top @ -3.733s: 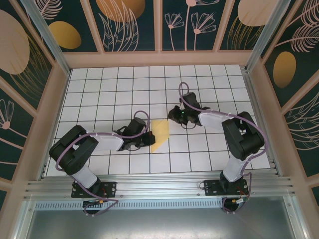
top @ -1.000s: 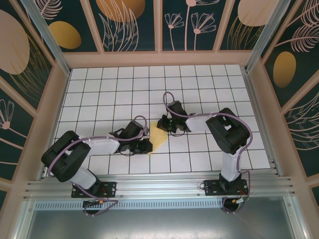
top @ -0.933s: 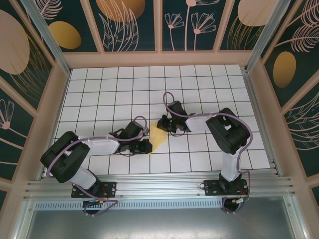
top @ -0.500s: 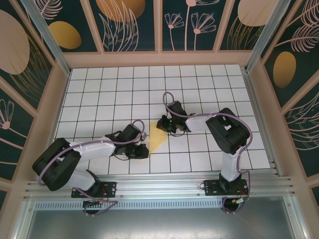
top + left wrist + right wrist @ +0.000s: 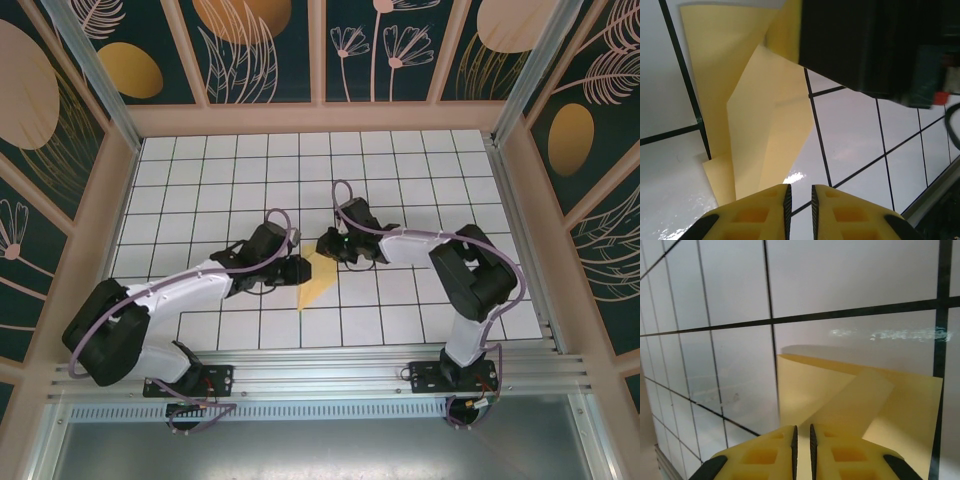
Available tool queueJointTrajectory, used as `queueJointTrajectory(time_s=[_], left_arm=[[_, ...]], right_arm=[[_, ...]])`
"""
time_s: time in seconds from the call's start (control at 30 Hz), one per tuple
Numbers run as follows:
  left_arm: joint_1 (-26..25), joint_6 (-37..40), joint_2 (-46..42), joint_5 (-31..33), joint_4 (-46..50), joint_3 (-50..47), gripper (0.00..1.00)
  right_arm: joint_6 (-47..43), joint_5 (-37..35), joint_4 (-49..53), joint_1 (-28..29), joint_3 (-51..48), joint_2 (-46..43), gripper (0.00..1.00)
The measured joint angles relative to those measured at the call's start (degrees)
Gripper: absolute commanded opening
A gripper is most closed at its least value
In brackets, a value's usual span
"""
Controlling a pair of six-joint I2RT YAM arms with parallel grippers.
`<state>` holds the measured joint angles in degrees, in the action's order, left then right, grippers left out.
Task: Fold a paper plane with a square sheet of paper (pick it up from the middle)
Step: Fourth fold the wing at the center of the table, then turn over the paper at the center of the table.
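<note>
Paper [image 5: 320, 280], pale yellow and folded into overlapping flaps, lies on the white tiled table [image 5: 400, 170] near its middle, tapering to a point toward the near edge. It sits between the two arms' tips, with its upper end under them.

From the left wrist, the paper [image 5: 760, 115] shows one flap crossing another at an angle, a corner poking out at the lower left. The left gripper [image 5: 800, 200] hangs just past the paper's near edge, its yellow fingers parted by a thin slit with bare tile showing through and nothing between them. A black housing [image 5: 870, 45] of the other arm looms over the paper's far end.

From the right wrist, the paper [image 5: 840, 395] lies between two black grid lines, a lighter flap folded over its middle. The right gripper [image 5: 802, 440] hovers over it, jaws likewise barely apart, gripping nothing that I can see.

From overhead, the left gripper [image 5: 296, 268] reaches in from the left and the right gripper [image 5: 325, 245] from the right, nearly nose to nose above the paper's wide end. Dark leaf-patterned walls [image 5: 260, 50] ring the table, and a metal rail [image 5: 320, 375] runs along the front.
</note>
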<state>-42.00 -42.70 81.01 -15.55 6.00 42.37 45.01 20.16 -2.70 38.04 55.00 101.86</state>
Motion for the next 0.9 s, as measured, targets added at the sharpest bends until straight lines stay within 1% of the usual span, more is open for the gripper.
queueJointTrajectory(time_s=[0.17, 0.33, 0.47, 0.53, 0.73, 0.9], left_arm=[[0.1, -0.5, 4.1, 0.1, -1.3, 0.7, 0.13], [0.1, -0.6, 7.3, 1.0, -2.6, 0.8, 0.11], [0.4, -0.6, 8.8, 1.1, -3.2, 0.8, 0.1], [0.5, -0.6, 9.3, 1.1, -3.6, 0.8, 0.09], [0.5, -0.3, 12.0, 1.5, -4.3, 0.8, 0.07], [0.5, -0.2, 13.1, 1.5, -4.6, 0.8, 0.06]], right_arm=[[-0.1, -2.1, 0.4, 0.0, -2.0, -5.9, 0.24], [0.8, -3.3, 0.0, 0.0, -7.9, -9.9, 0.26], [2.2, -3.6, -0.1, 0.1, -12.4, -10.7, 0.28], [3.0, -3.7, -0.1, 0.5, -13.9, -10.7, 0.31], [4.6, -4.1, -0.7, 2.7, -15.4, -10.7, 0.33], [5.4, -4.3, -1.5, 3.0, -15.9, -10.7, 0.34]])
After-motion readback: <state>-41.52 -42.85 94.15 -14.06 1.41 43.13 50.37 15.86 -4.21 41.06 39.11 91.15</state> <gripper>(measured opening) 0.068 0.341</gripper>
